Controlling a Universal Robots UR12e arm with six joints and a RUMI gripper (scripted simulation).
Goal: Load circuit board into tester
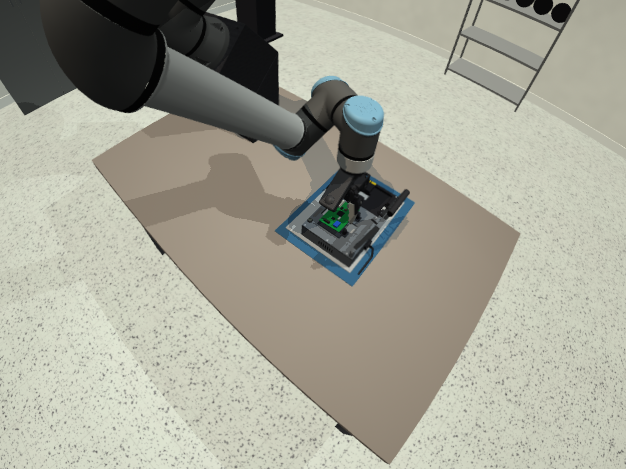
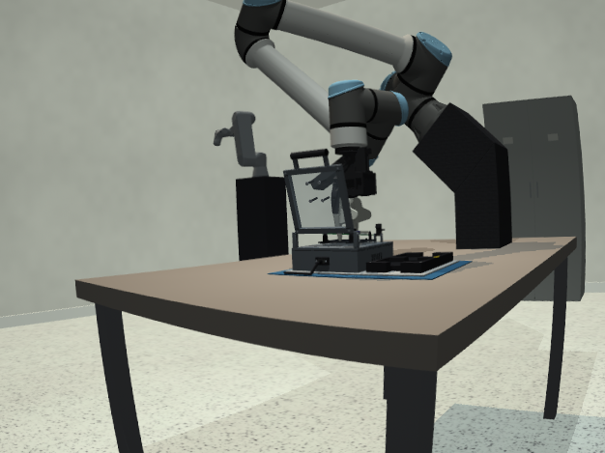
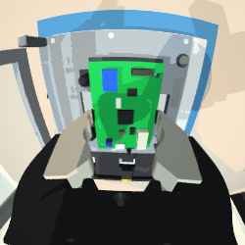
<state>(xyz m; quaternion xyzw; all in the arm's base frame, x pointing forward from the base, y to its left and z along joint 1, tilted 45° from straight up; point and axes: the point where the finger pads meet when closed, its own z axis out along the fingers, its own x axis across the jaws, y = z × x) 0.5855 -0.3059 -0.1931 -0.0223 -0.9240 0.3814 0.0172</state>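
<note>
In the wrist view, the gripper [image 3: 124,128] is closed about halfway on the green circuit board [image 3: 125,100], with one finger [image 3: 78,147] on each long side. The board's component side faces the camera, and its white connector [image 3: 142,139] is at the near end. Below the board is the grey tester [image 1: 334,238], whose lid [image 2: 315,197] stands open. Further away, the black tray [image 2: 409,261] lies on the blue mat [image 2: 444,269].

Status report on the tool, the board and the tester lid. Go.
Tool shut on circuit board, component side up. Board above open tester. Lid raised, unlatched. Nothing seen in the way.
</note>
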